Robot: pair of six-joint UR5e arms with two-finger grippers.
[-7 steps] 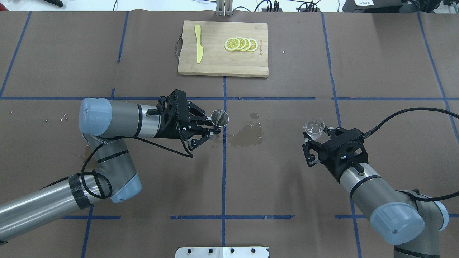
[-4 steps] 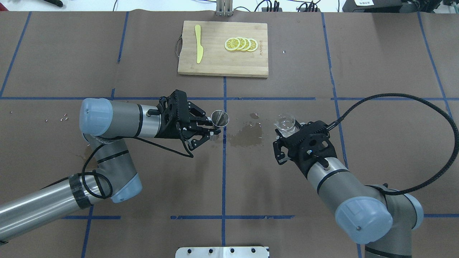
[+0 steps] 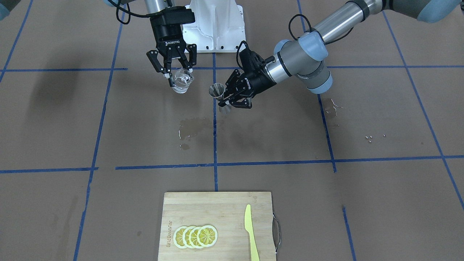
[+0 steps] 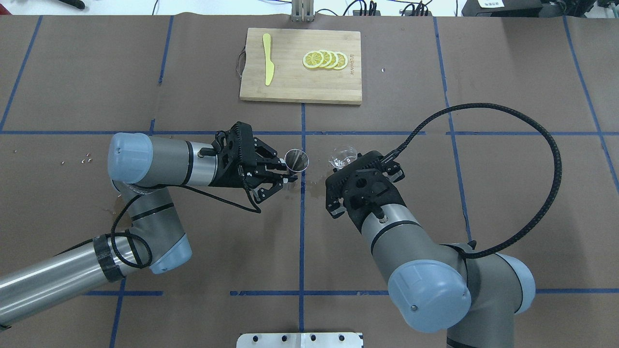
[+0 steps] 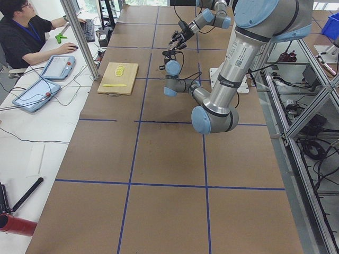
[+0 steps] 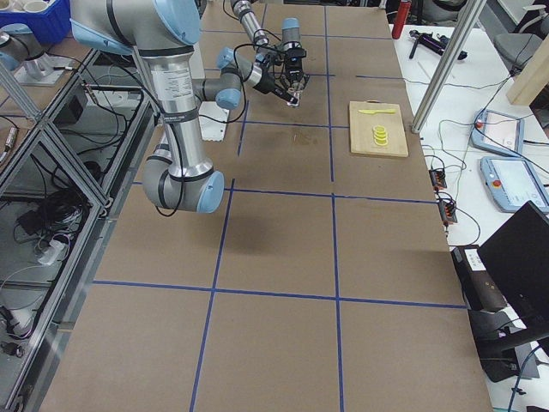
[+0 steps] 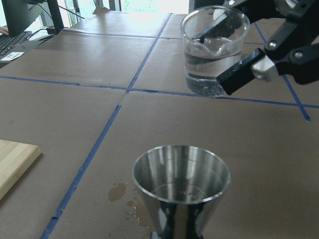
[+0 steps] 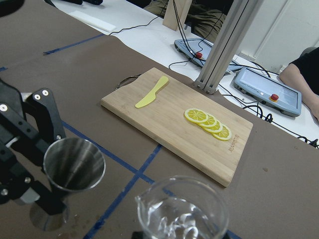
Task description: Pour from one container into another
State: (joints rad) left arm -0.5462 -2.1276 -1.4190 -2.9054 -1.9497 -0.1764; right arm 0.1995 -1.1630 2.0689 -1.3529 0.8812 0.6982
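Right claw point(image 3: 180, 77) pinching glass cup point(image 3: 183, 82), left claw point(image 3: 225, 98) pinching jigger point(image 3: 217, 90); rims near, apart

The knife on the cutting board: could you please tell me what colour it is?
The knife is plain pale yellow, seen best in the right wrist-mounted view.

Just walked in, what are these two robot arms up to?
They're setting up a pour. The left arm's fingers grip a steel jigger upright. The right arm's fingers hold a clear glass cup of clear liquid level beside it, nothing pouring yet. A wet patch marks the paper nearby; the cutting board with lemon slices sits apart.
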